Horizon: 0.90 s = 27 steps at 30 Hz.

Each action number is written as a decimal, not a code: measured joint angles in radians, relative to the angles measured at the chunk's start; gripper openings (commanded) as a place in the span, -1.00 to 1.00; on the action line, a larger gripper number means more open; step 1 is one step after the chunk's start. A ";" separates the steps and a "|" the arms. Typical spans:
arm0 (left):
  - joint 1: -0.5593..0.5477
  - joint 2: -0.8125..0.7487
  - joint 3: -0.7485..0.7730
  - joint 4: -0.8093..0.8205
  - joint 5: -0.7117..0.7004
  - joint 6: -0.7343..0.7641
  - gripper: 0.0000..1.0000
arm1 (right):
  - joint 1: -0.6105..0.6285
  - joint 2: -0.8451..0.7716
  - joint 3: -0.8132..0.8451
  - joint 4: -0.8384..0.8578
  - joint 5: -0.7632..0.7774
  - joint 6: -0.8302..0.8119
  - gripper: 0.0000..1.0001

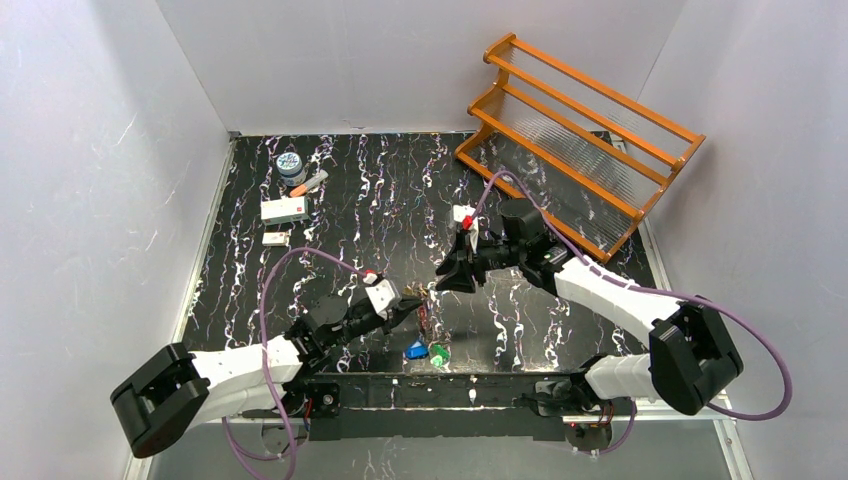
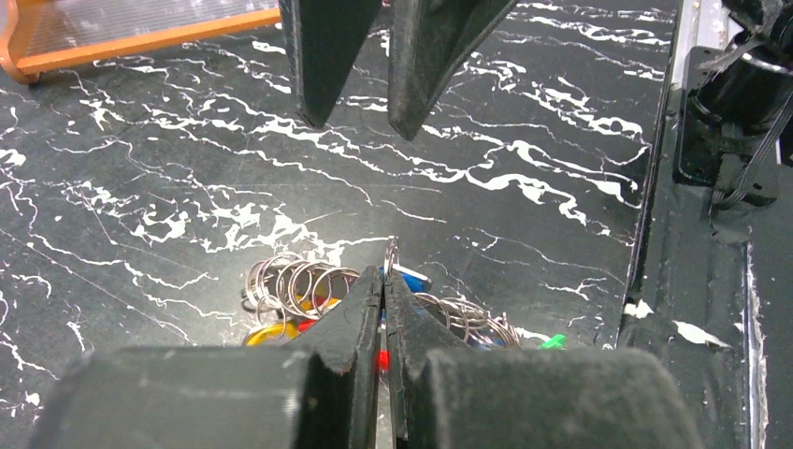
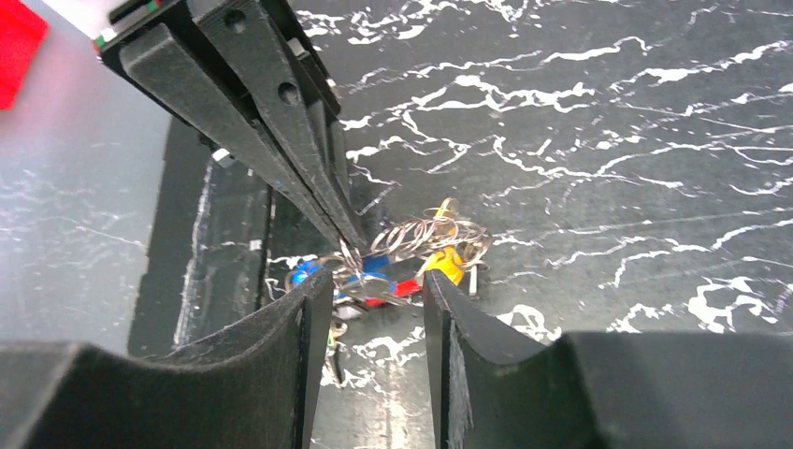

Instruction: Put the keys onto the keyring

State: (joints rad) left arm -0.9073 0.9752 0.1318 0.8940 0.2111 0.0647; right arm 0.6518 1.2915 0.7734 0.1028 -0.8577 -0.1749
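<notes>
The keyring [image 2: 391,254] is a thin silvery wire ring with a bunch of smaller rings [image 2: 299,283] and yellow [image 2: 271,330], red and blue tags. My left gripper [image 2: 384,273] is shut on the wire ring and holds it well above the table. In the top view it [image 1: 413,305] is near the front middle, with the bunch [image 1: 426,312] hanging at its tip. My right gripper [image 3: 374,292] is open and empty, facing the bunch [image 3: 421,238] a short way off. A blue piece [image 1: 415,350] and a green piece [image 1: 438,352] lie on the table near the front rail. I cannot make out separate keys.
An orange wooden rack [image 1: 580,140] stands at the back right. A small jar [image 1: 290,165], an orange marker [image 1: 310,183], a white box [image 1: 285,210] and a small card [image 1: 275,238] sit at the back left. The black base rail [image 1: 440,385] runs along the front.
</notes>
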 measured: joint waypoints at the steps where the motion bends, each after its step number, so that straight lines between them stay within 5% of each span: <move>1: 0.000 -0.003 -0.005 0.018 -0.002 -0.006 -1.00 | 0.000 0.002 0.000 0.010 -0.016 0.014 -0.12; 27: 0.000 0.003 -0.010 0.103 0.014 -0.049 -1.00 | 0.000 0.124 -0.066 0.200 -0.137 0.166 -0.67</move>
State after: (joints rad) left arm -0.9073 0.9783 0.1223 0.9970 0.2256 0.0154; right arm 0.6521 1.4155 0.7074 0.3027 -0.9947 -0.0090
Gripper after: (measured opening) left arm 0.012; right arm 0.206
